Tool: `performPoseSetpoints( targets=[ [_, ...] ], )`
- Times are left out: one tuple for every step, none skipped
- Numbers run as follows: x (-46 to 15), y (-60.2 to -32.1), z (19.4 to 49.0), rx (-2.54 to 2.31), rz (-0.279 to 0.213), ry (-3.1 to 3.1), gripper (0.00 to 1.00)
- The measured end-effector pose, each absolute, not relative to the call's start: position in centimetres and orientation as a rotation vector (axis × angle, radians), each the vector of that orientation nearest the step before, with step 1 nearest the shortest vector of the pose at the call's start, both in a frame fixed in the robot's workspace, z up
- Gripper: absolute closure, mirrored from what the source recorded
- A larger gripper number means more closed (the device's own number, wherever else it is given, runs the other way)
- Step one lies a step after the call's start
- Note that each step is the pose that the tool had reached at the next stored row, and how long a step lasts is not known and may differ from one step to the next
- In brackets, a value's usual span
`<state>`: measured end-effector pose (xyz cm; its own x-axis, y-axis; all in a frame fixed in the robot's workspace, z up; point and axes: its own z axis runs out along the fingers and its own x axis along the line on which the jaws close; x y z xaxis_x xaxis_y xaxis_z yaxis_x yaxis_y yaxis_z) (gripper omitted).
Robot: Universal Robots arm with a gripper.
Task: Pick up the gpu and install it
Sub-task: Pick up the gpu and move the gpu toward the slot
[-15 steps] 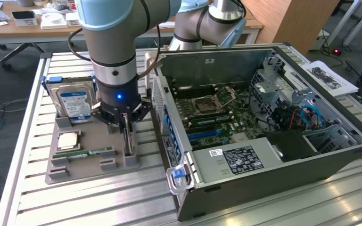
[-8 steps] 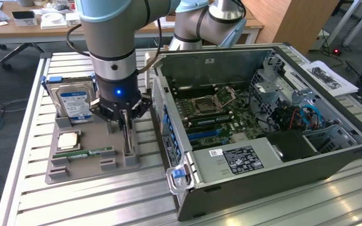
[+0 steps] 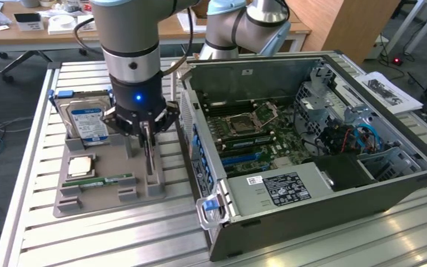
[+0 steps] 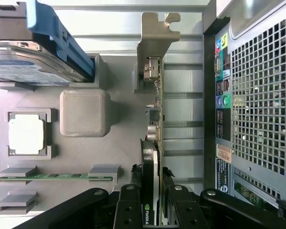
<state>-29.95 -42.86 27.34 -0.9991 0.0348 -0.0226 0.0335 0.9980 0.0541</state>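
Pincer [image 4: 151, 193] part-closed, pads clamping both faces of gpu [image 4: 150, 162]. Card hangs from pincer above grey holder [image 4: 86, 157] on tabletop, at exterior view's left of computer case [image 4: 257, 95]. Pick step; already lifted. Extraction calls for straight upward pull.

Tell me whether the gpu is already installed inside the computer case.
No, the gpu is held above the grey holder beside the computer case, with the tool over it.
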Motion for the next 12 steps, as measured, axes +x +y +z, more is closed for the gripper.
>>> performPoseSetpoints(
  targets=[
    [-29.9, -42.9, 27.7, 0.053, 0.084, 3.116, 0.73],
    [-29.9, -42.9, 28.1, 0.053, 0.084, 3.117, 0.73],
    [-29.9, -42.9, 28.4, 0.053, 0.084, 3.117, 0.73],
    [-29.9, -42.9, 28.8, 0.053, 0.084, 3.117, 0.73],
    [-29.9, -42.9, 29.2, 0.053, 0.084, 3.117, 0.73],
    [-29.9, -42.9, 29.6, 0.053, 0.084, 3.116, 0.73],
    [-29.9, -42.9, 30.1, 0.053, 0.084, 3.116, 0.73],
    [-29.9, -42.9, 30.5, 0.053, 0.084, 3.116, 0.73],
    [-29.9, -42.9, 31.0, 0.053, 0.084, 3.116, 0.73],
    [-29.9, -42.9, 31.4, 0.053, 0.084, 3.116, 0.73],
    [-29.9, -42.9, 31.8, 0.053, 0.084, 3.116, 0.73],
    [-29.9, -42.9, 32.2, 0.053, 0.084, 3.116, 0.73]
  ],
)
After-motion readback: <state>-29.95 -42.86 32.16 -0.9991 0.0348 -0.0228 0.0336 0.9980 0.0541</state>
